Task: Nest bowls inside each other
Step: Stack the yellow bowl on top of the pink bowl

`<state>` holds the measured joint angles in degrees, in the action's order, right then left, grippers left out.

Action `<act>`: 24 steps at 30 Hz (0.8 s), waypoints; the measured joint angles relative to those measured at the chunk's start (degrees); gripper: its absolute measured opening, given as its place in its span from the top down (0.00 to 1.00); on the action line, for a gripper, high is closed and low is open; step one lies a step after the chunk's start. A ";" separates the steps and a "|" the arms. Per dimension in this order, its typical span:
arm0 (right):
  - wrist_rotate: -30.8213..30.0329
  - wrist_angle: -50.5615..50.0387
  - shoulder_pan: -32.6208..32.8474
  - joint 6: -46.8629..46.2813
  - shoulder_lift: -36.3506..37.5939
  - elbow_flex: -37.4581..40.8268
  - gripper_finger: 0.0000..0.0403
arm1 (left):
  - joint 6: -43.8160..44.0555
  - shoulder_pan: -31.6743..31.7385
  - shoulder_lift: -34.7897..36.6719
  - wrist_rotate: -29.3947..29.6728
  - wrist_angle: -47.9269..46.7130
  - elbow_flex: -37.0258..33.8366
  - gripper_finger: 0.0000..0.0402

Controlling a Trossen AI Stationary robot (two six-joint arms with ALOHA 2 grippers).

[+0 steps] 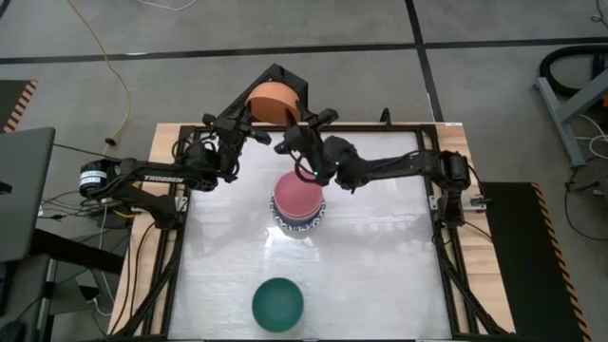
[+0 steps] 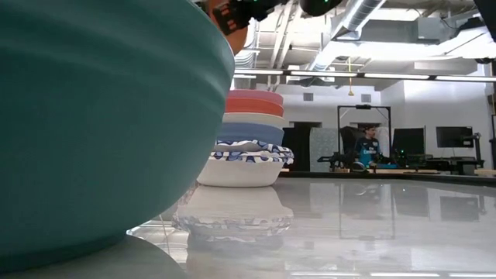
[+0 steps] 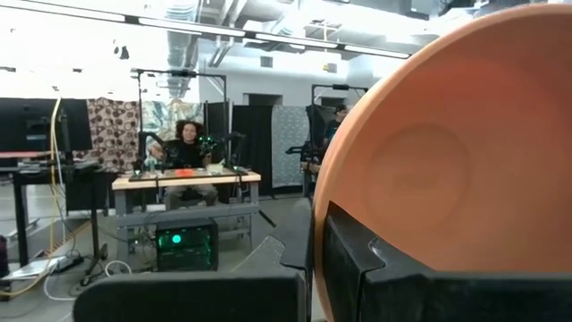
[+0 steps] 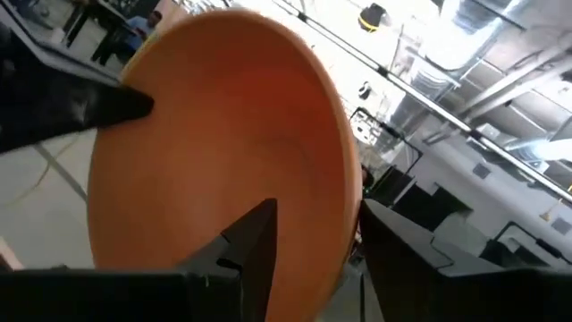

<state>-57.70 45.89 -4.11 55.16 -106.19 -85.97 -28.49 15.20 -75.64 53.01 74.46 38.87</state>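
An orange bowl (image 1: 273, 100) hangs tipped on edge above the table's far edge, with my left gripper (image 1: 249, 116) shut on it. My right gripper (image 4: 317, 224) is open at the bowl's other side. One of its fingers stands inside the rim (image 4: 347, 250) and one outside, with a gap showing. A stack of nested bowls (image 1: 299, 201), pink on top and blue-patterned white at the bottom, rests on the table's middle. A dark green bowl (image 1: 277, 302) sits alone near the front edge and fills the low view's left (image 2: 93, 116). My left gripper pinches the orange bowl's rim (image 3: 315, 224), with one finger (image 3: 357, 268) inside the bowl and the other outside. The fingers come from the table's left, slanting upward. The bowl is lifted clear of the table and tipped on edge, its hollow facing both wrist cameras.
A black frame (image 1: 285, 76) stands at the table's far edge behind the bowl. Bare tabletop (image 1: 380, 275) lies between the stack and the green bowl and to the right. People sit at desks (image 3: 183, 148) in the room beyond.
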 joint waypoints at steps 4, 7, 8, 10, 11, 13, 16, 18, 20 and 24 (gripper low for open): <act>-1.85 -1.67 -0.19 -1.13 0.00 0.00 0.57 | -0.81 0.00 0.00 0.11 -0.13 0.00 1.00; -2.67 -1.60 -0.19 -1.24 0.00 0.00 0.63 | -0.20 0.00 0.00 -0.06 -0.09 0.00 1.00; -2.79 -1.60 -0.19 -1.34 0.00 0.00 0.65 | -0.04 0.00 0.00 -0.08 -0.09 0.00 1.00; -2.99 -1.60 -0.19 -1.86 0.00 0.00 0.71 | 0.05 0.00 0.00 -0.07 -0.09 0.00 1.00; -3.17 -1.56 -0.23 -2.27 0.00 0.00 0.73 | 0.11 0.00 0.00 -0.07 -0.16 0.00 1.00; -3.64 -1.45 -0.53 -2.49 0.04 -0.05 0.79 | 0.26 -0.04 0.00 -0.11 -0.37 0.00 1.00; -5.27 -1.36 -0.67 -2.81 0.04 -0.07 0.88 | 0.51 -0.33 -0.02 -0.26 -0.59 0.00 1.00; -5.91 -1.35 -0.65 -3.01 0.07 -0.13 0.94 | 0.65 -0.64 -0.04 -0.28 -0.63 0.00 1.00; -6.03 -1.36 -0.65 -3.09 0.14 -0.17 0.97 | 0.62 -0.98 -0.04 -0.31 -0.63 0.00 1.00; -6.70 -1.88 -0.63 -4.57 0.17 -0.17 0.97 | 0.52 -1.36 -0.04 -0.34 -1.24 0.00 0.98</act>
<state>-64.39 44.02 -4.73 50.59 -106.02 -86.15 -27.98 13.85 -75.68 52.68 73.21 38.87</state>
